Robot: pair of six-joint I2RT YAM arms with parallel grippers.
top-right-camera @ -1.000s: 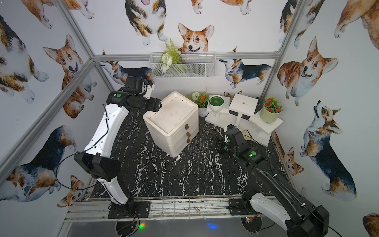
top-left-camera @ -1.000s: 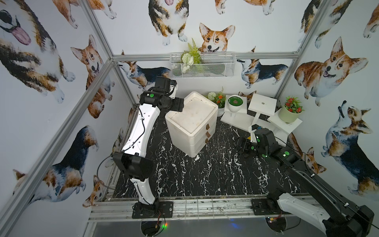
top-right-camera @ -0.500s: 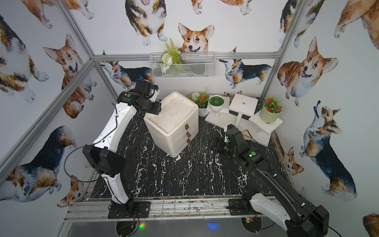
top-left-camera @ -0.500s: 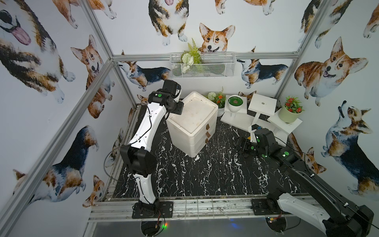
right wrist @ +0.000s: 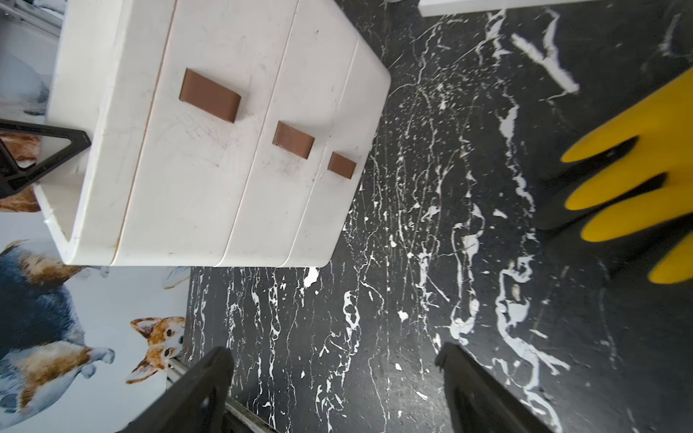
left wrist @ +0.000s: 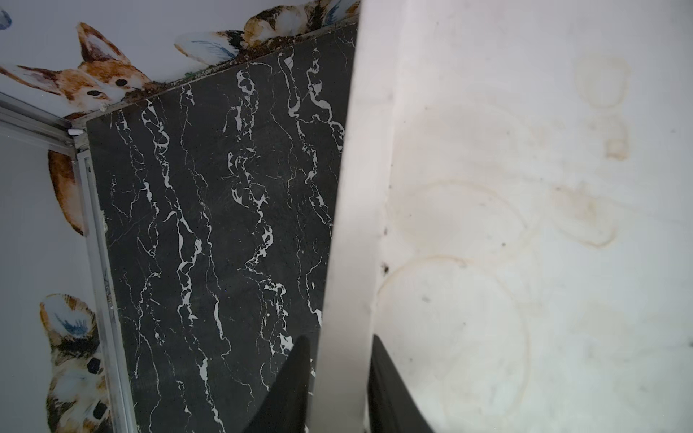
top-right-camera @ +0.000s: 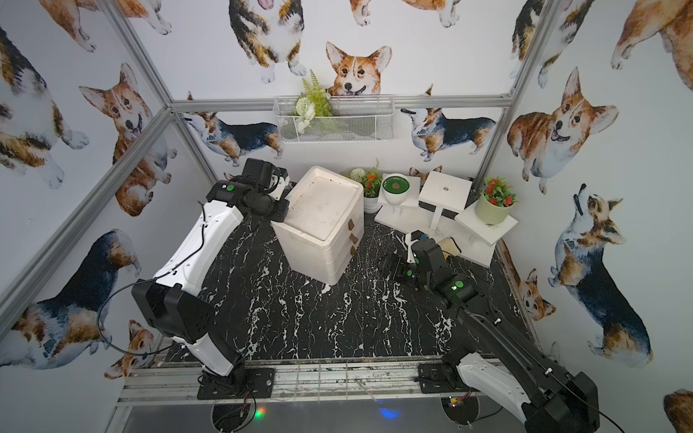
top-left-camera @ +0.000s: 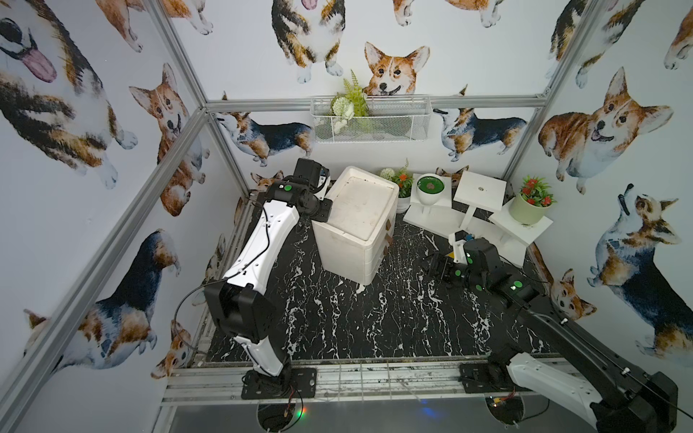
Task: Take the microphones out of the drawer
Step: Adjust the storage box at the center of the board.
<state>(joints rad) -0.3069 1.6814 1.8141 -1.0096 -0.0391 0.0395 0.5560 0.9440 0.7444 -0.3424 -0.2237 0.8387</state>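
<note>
The white drawer unit [top-left-camera: 360, 221] [top-right-camera: 322, 221] stands at the back of the black marble table, a little left of the middle. Its three drawers, each with a brown handle [right wrist: 210, 95] [right wrist: 293, 140] [right wrist: 341, 165], are all pushed in. The microphone is hidden. My left gripper [top-left-camera: 324, 208] [left wrist: 341, 341] is shut on the raised rim [left wrist: 360, 187] along the left edge of the unit's top, one finger on each side. My right gripper [top-left-camera: 431, 262] [right wrist: 333, 352] hovers open over the table in front of the drawers, holding nothing.
A yellow rubber glove [right wrist: 637, 180] lies on the table near my right gripper. White stepped shelves [top-left-camera: 476, 195] at the back right carry a green flower pot [top-left-camera: 528, 210] and a white bowl [top-left-camera: 429, 187]. A wire basket [top-left-camera: 369, 120] hangs on the back wall.
My left arm came down a little at the unit's top and its jaws closed on the rim. The right arm has moved slightly.
</note>
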